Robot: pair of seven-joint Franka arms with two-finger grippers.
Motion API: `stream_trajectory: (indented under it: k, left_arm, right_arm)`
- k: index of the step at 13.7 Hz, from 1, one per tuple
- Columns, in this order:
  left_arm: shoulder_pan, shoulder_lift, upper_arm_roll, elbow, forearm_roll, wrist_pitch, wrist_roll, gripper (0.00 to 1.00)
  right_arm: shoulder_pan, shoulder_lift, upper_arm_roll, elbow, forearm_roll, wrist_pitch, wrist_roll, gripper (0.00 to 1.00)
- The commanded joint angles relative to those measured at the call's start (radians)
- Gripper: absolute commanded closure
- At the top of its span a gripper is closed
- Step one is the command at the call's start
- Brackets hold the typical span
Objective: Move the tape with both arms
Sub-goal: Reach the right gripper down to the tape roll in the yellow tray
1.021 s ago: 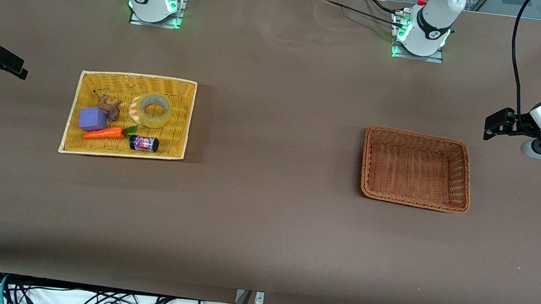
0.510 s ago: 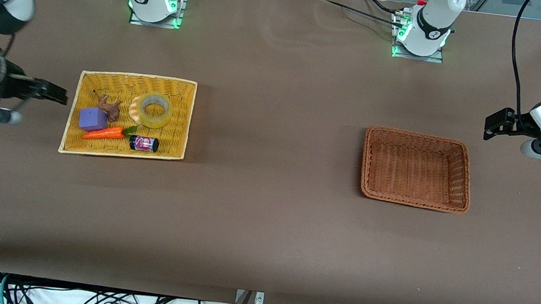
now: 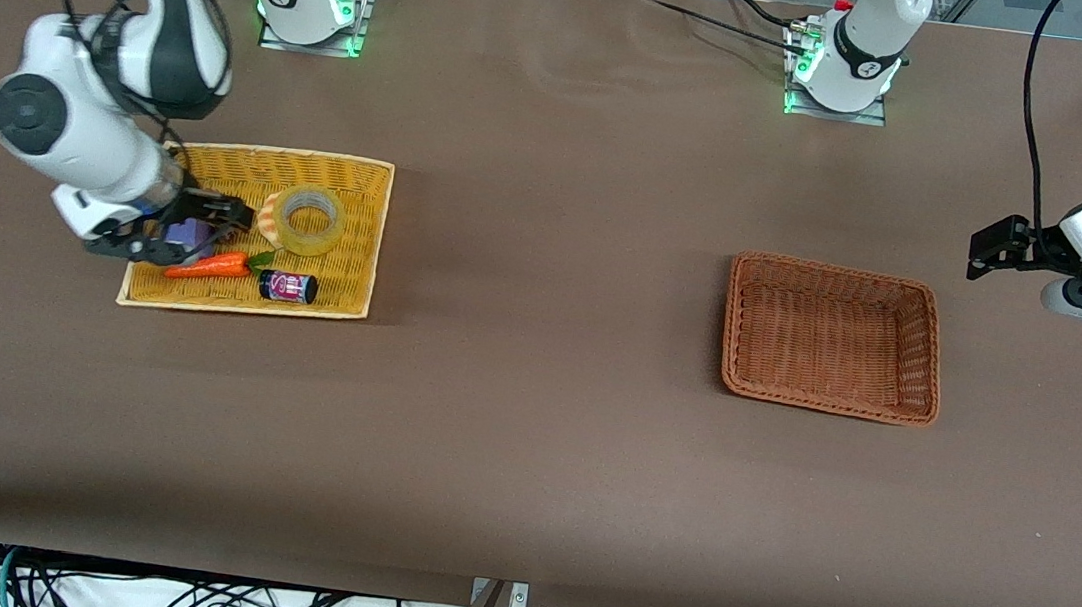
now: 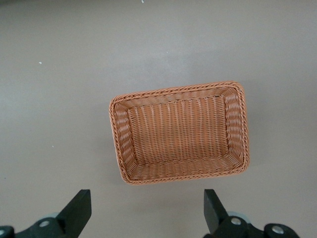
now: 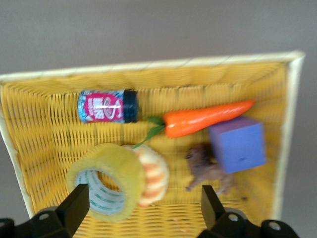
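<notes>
one open right hand (image 3: pixel 234 211) overhangs tray.

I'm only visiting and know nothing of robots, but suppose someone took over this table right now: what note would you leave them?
Right gripper: open, empty, over the yellow woven tray, beside the tape.
Left gripper: open, empty, waiting above the table at its own end, near the brown wicker basket.
Roll of translucent yellowish packing tape: in the tray, leaning on a striped croissant toy.
Done: nothing gripped yet.
Left: grasp the tape, pass it between the arms, probably into the brown basket.
</notes>
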Motion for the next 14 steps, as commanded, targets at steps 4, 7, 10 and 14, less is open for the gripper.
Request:
stream_trajectory:
  k: [4, 7, 10, 14]
  left_arm:
    - [0.008, -0.02, -0.01, -0.013, 0.015, -0.008, 0.019, 0.0]
    - [0.007, -0.02, -0.01, -0.013, 0.015, -0.008, 0.019, 0.0]
    - [0.008, -0.02, -0.01, -0.013, 0.015, -0.008, 0.019, 0.0]
    - [0.008, -0.02, -0.01, -0.013, 0.015, -0.008, 0.019, 0.0]
  right_arm:
    - [-0.006, -0.04, 0.049, -0.172, -0.022, 0.165, 0.072, 0.0]
    - [-0.006, -0.029, 0.049, -0.209, -0.024, 0.211, 0.072, 0.0]
    - [-0.006, -0.006, 0.049, -0.235, -0.024, 0.268, 0.072, 0.0]
    - [-0.006, 0.048, 0.049, -0.235, -0.024, 0.329, 0.072, 0.0]
